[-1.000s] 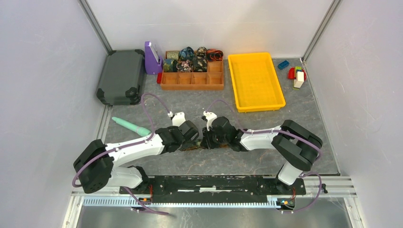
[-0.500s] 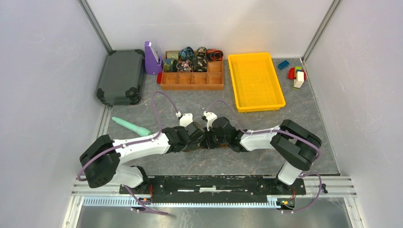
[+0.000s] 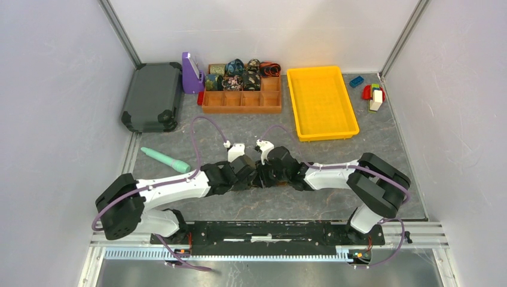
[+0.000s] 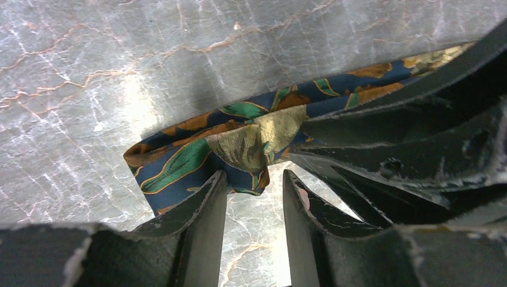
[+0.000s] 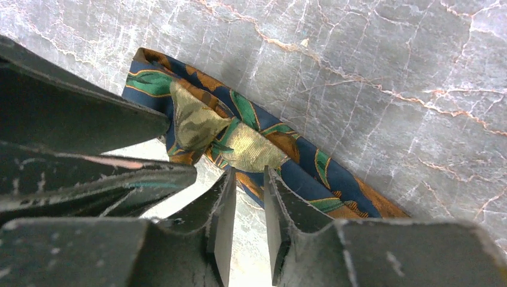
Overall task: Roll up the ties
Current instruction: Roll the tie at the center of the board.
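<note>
1. Two black tools face each other over the grey marbled tabletop (image 3: 394, 143), close to the arm bases.
2. Between them, a dark blue fabric necktie (image 4: 179, 161) with a green leaf and orange print lies flat on the tabletop. Its end is folded over, showing an olive-gold patch of its print.
3. Left tool (image 4: 254, 185): jaws moderately apart, tips at the fold's near edge, closed on nothing.
4. Right tool (image 5: 250, 179): jaws a narrow gap apart, tips at the necktie's edge, not pinching it.
5. Several rolled patterned ties (image 3: 242, 75) sit in the far row of an orange-brown compartment tray (image 3: 242, 103), well apart from both tools.
</note>
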Controlling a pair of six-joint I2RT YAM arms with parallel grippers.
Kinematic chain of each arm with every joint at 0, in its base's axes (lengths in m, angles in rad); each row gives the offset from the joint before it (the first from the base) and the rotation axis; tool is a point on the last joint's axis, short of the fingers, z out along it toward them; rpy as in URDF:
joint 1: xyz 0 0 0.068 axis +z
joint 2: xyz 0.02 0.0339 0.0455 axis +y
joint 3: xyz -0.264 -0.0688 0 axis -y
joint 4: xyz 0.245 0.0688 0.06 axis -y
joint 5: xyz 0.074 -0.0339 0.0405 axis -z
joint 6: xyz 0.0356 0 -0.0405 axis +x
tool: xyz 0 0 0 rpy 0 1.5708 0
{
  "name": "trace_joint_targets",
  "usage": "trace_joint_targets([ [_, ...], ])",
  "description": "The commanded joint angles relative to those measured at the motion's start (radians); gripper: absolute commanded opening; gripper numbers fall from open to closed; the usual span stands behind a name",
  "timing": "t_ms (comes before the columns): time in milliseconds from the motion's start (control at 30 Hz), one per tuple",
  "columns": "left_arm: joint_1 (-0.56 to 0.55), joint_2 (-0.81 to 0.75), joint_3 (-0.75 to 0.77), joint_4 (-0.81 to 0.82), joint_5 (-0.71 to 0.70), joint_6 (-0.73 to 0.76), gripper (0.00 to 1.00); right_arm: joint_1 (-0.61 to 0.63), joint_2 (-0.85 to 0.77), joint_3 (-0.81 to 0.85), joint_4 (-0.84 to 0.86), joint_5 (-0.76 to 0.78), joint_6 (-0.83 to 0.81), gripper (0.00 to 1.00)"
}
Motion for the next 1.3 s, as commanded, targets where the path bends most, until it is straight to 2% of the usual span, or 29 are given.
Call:
trace_joint_targets([
  [0,-0.008,-0.058,-0.033,0.094,0.031,0.08,0.45,-0.009,-0.045,0.057,-0.016,0.01,-0.005,0.32],
  [167,-0.007,-0.108,-0.074,0.129,0.032,0.086,0.44,-0.016,-0.056,0.088,-0.016,-0.023,0.017,0.36],
  [400,-0.007,-0.153,-0.116,0.152,0.023,0.092,0.27,-0.016,-0.046,0.111,0.01,-0.078,0.05,0.38],
  [700,-0.007,-0.156,-0.134,0.197,0.043,0.11,0.18,0.006,0.0,0.12,0.037,-0.091,0.083,0.44],
  [1033,-0.007,-0.177,-0.124,0.202,0.055,0.109,0.18,0.012,0.065,0.11,0.054,-0.065,0.091,0.38],
  [1100,-0.007,-0.19,-0.119,0.195,0.055,0.106,0.21,0.012,0.068,0.102,0.06,-0.062,0.09,0.37],
  [1200,-0.008,-0.217,-0.11,0.168,0.053,0.101,0.31,0.012,0.071,0.094,0.065,-0.063,0.089,0.35],
  [1267,-0.007,-0.236,-0.105,0.133,0.029,0.082,0.34,0.012,0.072,0.091,0.067,-0.064,0.086,0.35],
])
